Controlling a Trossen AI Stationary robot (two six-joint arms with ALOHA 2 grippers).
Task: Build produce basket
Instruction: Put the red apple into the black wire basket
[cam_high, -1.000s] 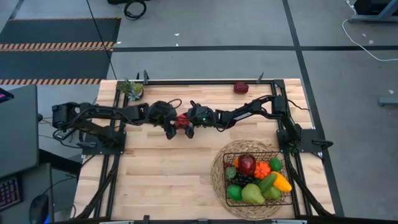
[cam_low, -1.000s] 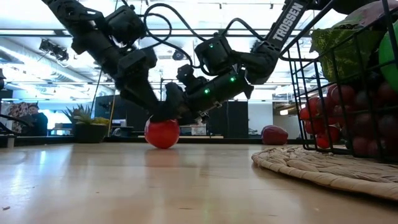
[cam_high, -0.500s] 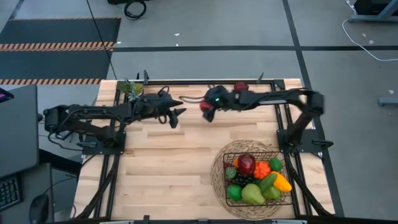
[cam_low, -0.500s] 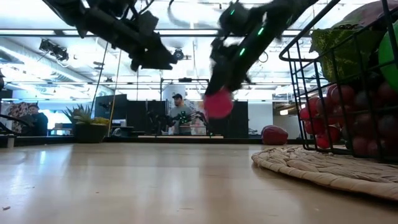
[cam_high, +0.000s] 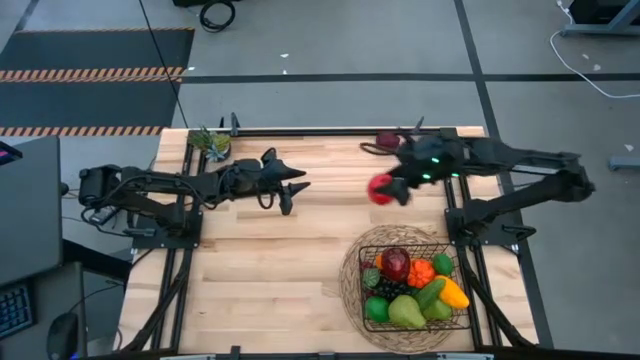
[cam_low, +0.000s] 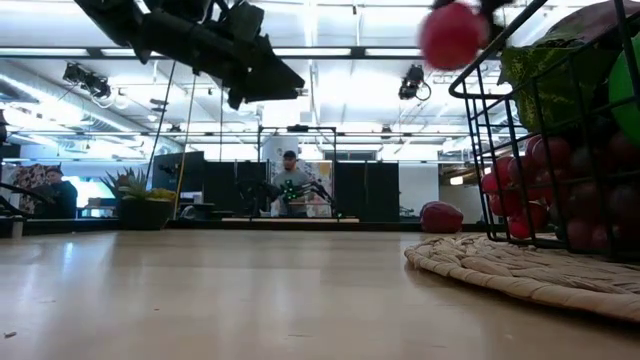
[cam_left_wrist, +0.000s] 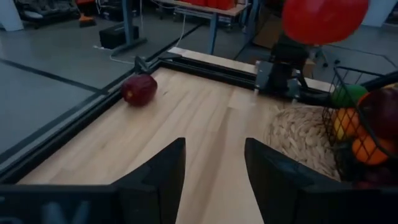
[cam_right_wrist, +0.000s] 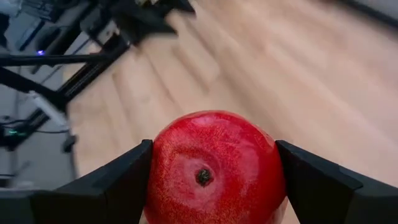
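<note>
My right gripper is high above the table's far middle, shut on a red apple, which also shows in the low view. My left gripper hovers open above the table left of centre, with nothing between its fingers, pointing toward the right edge. The black wire basket stands on a round woven mat at the near right. It holds several pieces of produce: red, orange, yellow, green and dark purple. My right gripper pinches the red apple between its two fingers, one on each side of its widest part. The fingers slant down from the table's right side. The apple is lifted well clear of the table, its dimpled end facing the wrist camera.
A dark red fruit lies by the far edge rail, also in the left wrist view. A small green leafy piece sits at the far left corner. Bare wood lies between the arms and the mat. People show in the room beyond.
My right gripper has lifted the red apple off the table and carried it up and toward the right edge, clear of my left gripper. My left gripper, which was at the apple, has risen and tipped up nearly level.
</note>
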